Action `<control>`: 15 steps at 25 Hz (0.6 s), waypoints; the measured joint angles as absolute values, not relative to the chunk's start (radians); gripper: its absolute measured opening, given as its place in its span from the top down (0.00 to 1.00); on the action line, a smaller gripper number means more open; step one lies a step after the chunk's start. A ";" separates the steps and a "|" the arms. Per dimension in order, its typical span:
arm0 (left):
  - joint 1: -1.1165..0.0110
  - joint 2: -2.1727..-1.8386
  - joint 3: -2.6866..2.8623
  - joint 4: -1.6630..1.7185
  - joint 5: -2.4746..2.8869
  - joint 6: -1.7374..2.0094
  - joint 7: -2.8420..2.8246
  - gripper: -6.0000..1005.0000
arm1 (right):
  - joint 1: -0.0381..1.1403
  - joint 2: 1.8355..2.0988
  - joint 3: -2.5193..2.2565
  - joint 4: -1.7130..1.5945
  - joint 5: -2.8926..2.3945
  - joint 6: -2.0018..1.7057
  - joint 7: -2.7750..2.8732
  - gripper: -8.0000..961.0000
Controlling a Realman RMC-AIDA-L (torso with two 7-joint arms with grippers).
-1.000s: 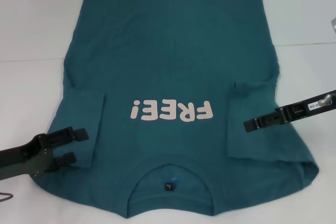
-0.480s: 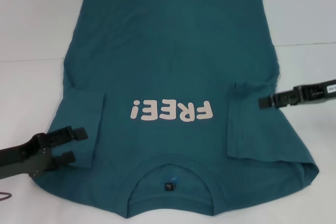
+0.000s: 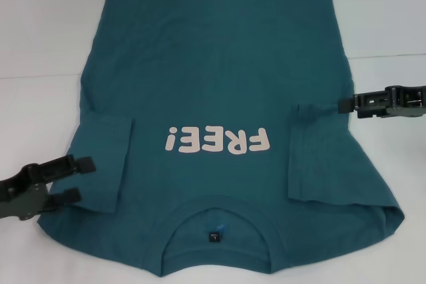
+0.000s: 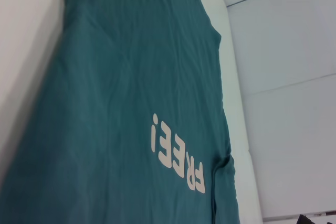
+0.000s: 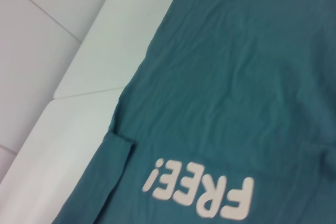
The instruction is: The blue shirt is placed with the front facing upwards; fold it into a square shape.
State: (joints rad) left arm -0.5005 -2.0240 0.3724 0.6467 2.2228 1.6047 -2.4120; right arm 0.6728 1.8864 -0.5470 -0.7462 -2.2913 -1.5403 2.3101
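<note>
A white worktop point(image 3: 40, 31) is seen spread with the blue shirt point(image 3: 213, 64), laid flat with its front up, the collar point(image 3: 216, 221) nearest the robot and the hem at the far edge. Both short sleeves are folded inward onto the body, one on each side of the pale "FREE!" print point(image 3: 217, 140), which is read upside down from the head view. A small dark label point(image 3: 213, 236) is shown inside the neckline. The left tool point(image 3: 74, 179) is held at the shirt's left edge near the folded sleeve, its two fingers spread apart with nothing between them. The right tool point(image 3: 343, 104) is held at the shirt's right edge, level with the top of the other sleeve; whether it is released or clenched cannot be told.
</note>
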 joint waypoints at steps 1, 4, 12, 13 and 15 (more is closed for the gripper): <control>-0.496 -2.022 0.372 0.655 2.225 1.607 -2.422 0.06 | 0.671 1.886 -0.544 -0.747 -2.291 -1.536 2.310 0.20; -0.471 -2.019 0.372 0.680 2.227 1.605 -2.456 0.06 | 0.661 1.880 -0.525 -0.743 -2.288 -1.519 2.331 0.20; -0.420 -2.017 0.368 0.694 2.235 1.544 -2.552 0.06 | 0.643 1.878 -0.495 -0.738 -2.288 -1.512 2.371 0.20; -0.418 -2.018 0.368 0.694 2.237 1.536 -2.558 0.06 | 0.642 1.878 -0.495 -0.738 -2.288 -1.512 2.372 0.20; -0.415 -2.021 0.368 0.688 2.258 1.508 -2.578 0.06 | 0.641 1.878 -0.494 -0.738 -2.290 -1.512 2.374 0.20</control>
